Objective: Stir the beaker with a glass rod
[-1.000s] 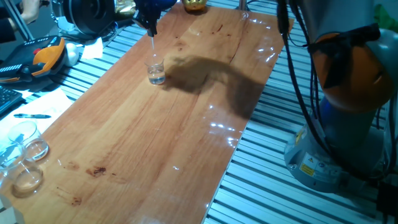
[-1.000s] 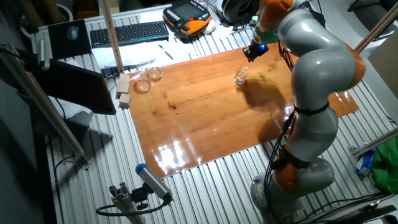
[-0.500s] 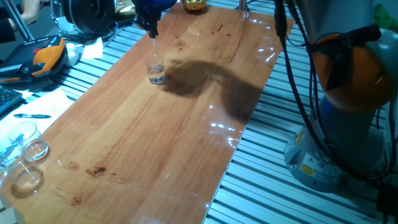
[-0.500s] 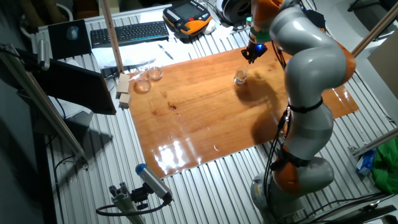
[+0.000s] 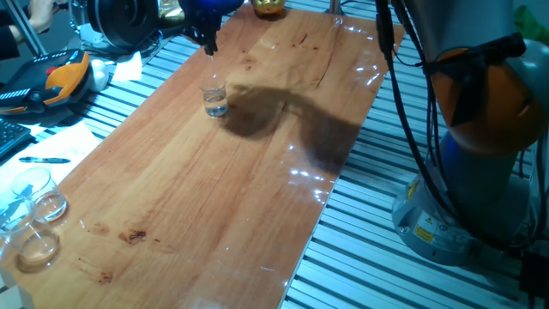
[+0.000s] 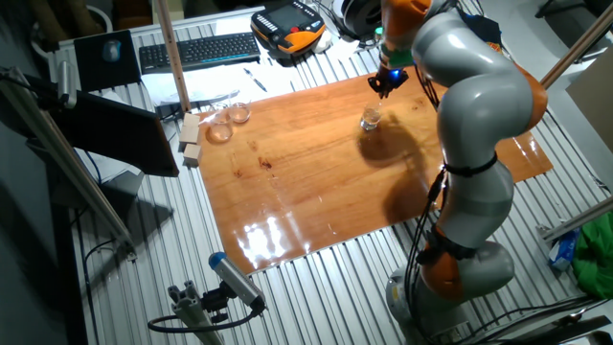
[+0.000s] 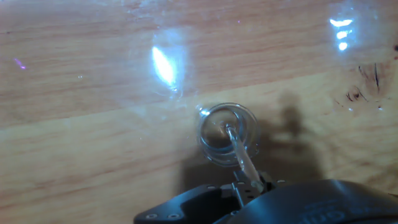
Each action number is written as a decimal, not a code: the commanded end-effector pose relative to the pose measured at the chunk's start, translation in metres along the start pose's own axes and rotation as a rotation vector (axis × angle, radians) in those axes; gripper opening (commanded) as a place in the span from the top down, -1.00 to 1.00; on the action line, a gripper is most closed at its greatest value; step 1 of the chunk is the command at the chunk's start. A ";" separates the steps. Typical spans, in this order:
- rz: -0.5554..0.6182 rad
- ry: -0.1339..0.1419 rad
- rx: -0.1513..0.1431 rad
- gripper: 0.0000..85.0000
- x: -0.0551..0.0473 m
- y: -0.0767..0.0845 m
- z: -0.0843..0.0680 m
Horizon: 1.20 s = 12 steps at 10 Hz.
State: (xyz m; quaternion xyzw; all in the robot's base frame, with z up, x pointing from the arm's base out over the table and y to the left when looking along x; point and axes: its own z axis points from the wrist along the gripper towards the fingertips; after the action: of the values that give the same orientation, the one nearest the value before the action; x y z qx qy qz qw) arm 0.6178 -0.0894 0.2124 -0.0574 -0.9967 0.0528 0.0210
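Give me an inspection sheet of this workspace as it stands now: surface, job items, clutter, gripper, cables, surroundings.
Surface: glossy wooden tabletop with glare patches and the arm's shadow.
Job's things: beaker upright on the wood; glass rod runs from the gripper down into its mouth.
Clutter: clear glass dishes grouped at one corner of the board; wooden blocks at the board's edge.
Gripper: gripper above the beaker, shut on the glass rod.
Cables: black cables hang along the arm.
Surroundings: keyboard, orange-and-black handheld controller, slatted metal bench around the board.
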 end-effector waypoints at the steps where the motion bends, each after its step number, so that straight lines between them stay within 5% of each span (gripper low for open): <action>1: -0.004 -0.005 0.008 1.00 0.000 0.002 0.001; 4: -0.003 -0.015 0.012 1.00 -0.001 0.010 0.003; 8: -0.030 -0.028 0.086 1.00 -0.004 0.023 -0.001; 12: -0.038 -0.034 0.118 1.00 -0.003 0.030 0.002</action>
State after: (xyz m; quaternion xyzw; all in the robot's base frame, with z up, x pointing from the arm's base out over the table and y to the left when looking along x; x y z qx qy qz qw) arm 0.6235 -0.0602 0.2069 -0.0358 -0.9929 0.1132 0.0092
